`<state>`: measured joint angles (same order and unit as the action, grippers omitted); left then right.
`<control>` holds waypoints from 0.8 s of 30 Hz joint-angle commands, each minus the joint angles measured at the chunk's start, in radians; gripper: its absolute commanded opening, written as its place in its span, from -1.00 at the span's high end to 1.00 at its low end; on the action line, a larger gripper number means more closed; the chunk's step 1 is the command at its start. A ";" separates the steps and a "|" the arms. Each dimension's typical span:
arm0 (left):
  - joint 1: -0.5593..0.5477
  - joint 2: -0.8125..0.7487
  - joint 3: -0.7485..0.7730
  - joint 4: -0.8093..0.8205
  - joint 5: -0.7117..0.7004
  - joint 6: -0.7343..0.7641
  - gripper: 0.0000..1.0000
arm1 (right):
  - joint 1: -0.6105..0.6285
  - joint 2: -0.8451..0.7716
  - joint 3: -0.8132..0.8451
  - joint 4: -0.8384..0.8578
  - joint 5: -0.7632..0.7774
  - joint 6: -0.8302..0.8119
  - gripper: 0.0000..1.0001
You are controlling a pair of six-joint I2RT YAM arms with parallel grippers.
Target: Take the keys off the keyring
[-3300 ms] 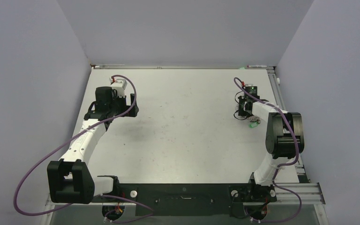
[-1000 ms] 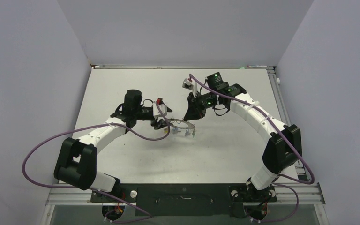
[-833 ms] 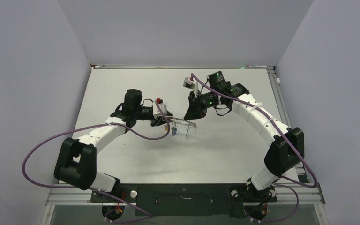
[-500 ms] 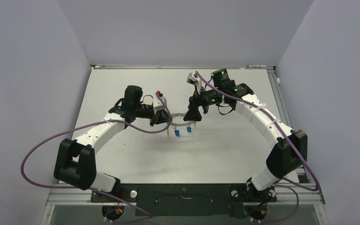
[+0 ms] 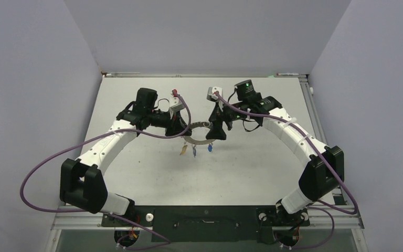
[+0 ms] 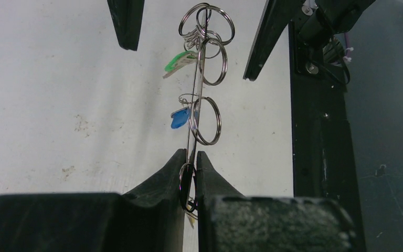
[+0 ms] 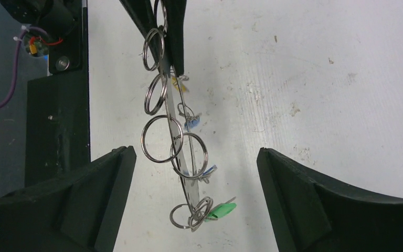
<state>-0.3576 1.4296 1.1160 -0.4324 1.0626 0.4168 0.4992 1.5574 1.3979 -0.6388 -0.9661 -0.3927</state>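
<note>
The keyring (image 5: 198, 142) hangs above the table between my two arms, held by its left edge in my shut left gripper (image 5: 181, 129). The left wrist view shows it edge-on (image 6: 196, 105) running up from the pinching fingertips (image 6: 190, 157). It carries several small wire loops, a green key (image 6: 177, 62) and a blue key (image 6: 179, 118). My right gripper (image 5: 218, 134) stands open around the ring's far end without touching it (image 7: 195, 152). That end (image 7: 176, 138) bears the green key (image 7: 223, 211), while the blue keys (image 7: 191, 123) and a yellow key (image 5: 182, 151) dangle below.
The white table (image 5: 241, 173) lies under the hanging ring, with grey walls on three sides. A black rail with the arm bases (image 5: 204, 218) runs along the near edge.
My left gripper shut on the keyring and my right gripper let go and opened. The ring rose off the table, and its keys now hang free.
</note>
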 commanded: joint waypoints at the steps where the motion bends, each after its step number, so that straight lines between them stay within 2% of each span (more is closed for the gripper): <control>1: 0.020 -0.003 0.096 -0.088 0.100 -0.035 1.00 | 0.025 -0.053 -0.024 0.007 -0.056 -0.116 -0.73; 5: 0.043 0.003 0.101 -0.063 0.176 -0.083 1.00 | 0.039 -0.061 -0.059 0.045 -0.092 -0.091 -0.49; 7: 0.045 0.002 0.096 -0.034 0.183 -0.119 1.00 | 0.044 -0.061 -0.073 0.085 -0.112 -0.045 -0.40; 12: 0.045 0.009 0.106 -0.007 0.182 -0.184 1.00 | 0.053 -0.045 -0.067 0.152 -0.151 0.048 -0.04; 15: 0.047 0.019 0.121 -0.006 0.181 -0.222 1.00 | 0.057 -0.040 -0.065 0.179 -0.159 0.089 0.23; 18: 0.063 0.015 0.109 0.069 0.200 -0.293 0.97 | 0.056 -0.040 -0.061 0.205 -0.149 0.139 0.59; 21: 0.089 -0.018 0.049 0.282 0.214 -0.473 0.69 | 0.055 -0.039 -0.053 0.222 -0.140 0.178 0.88; 24: 0.118 -0.060 -0.037 0.568 0.212 -0.675 0.25 | 0.050 -0.040 -0.043 0.241 -0.140 0.220 0.89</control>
<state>-0.2752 1.4425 1.1477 -0.2657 1.2247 0.0303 0.5449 1.5429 1.3216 -0.4862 -1.0695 -0.2417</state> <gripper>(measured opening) 0.261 0.096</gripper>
